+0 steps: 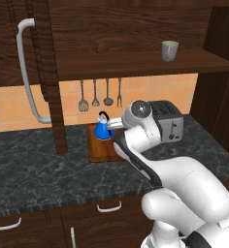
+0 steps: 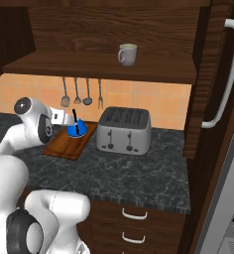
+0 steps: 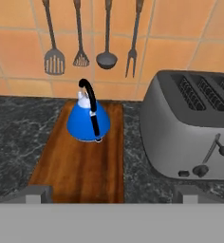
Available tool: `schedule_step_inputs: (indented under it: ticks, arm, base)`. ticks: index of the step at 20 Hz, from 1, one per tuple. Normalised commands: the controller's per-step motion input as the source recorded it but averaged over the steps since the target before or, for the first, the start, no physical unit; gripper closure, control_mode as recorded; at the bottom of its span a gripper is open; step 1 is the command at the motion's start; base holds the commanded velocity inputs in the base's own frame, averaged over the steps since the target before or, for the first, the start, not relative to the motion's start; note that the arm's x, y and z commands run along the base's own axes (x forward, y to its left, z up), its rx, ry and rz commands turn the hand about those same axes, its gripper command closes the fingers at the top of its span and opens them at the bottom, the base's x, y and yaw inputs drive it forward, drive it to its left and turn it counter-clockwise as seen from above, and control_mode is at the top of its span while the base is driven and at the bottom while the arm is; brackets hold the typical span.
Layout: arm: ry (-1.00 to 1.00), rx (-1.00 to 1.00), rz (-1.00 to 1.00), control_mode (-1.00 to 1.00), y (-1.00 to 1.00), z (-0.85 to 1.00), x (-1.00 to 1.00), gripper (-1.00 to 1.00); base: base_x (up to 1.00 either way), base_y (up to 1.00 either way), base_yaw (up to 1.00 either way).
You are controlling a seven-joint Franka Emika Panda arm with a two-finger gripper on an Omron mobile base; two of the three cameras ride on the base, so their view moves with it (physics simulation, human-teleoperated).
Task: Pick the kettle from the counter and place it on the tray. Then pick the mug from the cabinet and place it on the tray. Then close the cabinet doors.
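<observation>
While you look along the hand view, you see the kettle [image 3: 88, 121] standing upright on the far part of the tray [image 3: 80, 163], its black handle arching over the blue cone. The two fingertips [image 3: 37, 193] sit wide apart at the bottom corners of that view, with nothing between them, so the gripper [image 3: 111, 194] is open and holds nothing. It hangs on the near side of the kettle, apart from it.

From the left base view, you find the kettle [image 1: 103, 128] on the tray [image 1: 101, 150], which lies on the counter [image 1: 39, 164] against the tiled wall. The arm's white wrist reaches toward the kettle from the right and hides the near right corner of the tray. The toaster [image 1: 169, 121] stands just right of the tray on the counter.

Up in the cabinet [image 2: 104, 64], you see the mug [image 2: 128, 54] resting upright on the shelf, well above the toaster [image 2: 125, 130]. Both cabinet doors stand open: one door [image 1: 48, 72] swings out at the left with its grey bar handle [image 1: 26, 72], the other door [image 2: 208, 79] at the right. Four utensils [image 3: 92, 38] hang on the wall behind the kettle.
</observation>
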Motion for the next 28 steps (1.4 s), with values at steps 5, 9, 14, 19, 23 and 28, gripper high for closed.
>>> schedule_step_inputs:
  ticks: [5, 9, 14, 19, 23, 28]
  arm:
    - [-0.01, 0.00, -0.06, -1.00, -0.24, 0.48, -0.27, -1.00]
    - [0.01, 0.00, -0.12, -1.00, -0.26, 0.56, -0.25, -1.00]
    - [0.07, 0.00, -0.22, -1.00, -0.31, 0.57, -0.19, -1.00]
    - [0.11, 0.00, -0.21, -1.00, -0.38, 0.54, -0.20, -1.00]
    - [0.14, 0.00, -0.21, -1.00, -0.38, 0.47, -0.18, -1.00]
    - [0.08, -0.02, -0.24, -1.00, -0.41, 0.14, -0.03, -1.00]
  base:
    - [0.00, 0.00, 0.00]
    - [0.00, 0.00, 0.00]
    - [0.00, 0.00, 0.00]
    - [0.00, 0.00, 0.00]
    - [0.00, 0.00, 0.00]
    - [0.00, 0.00, 0.00]
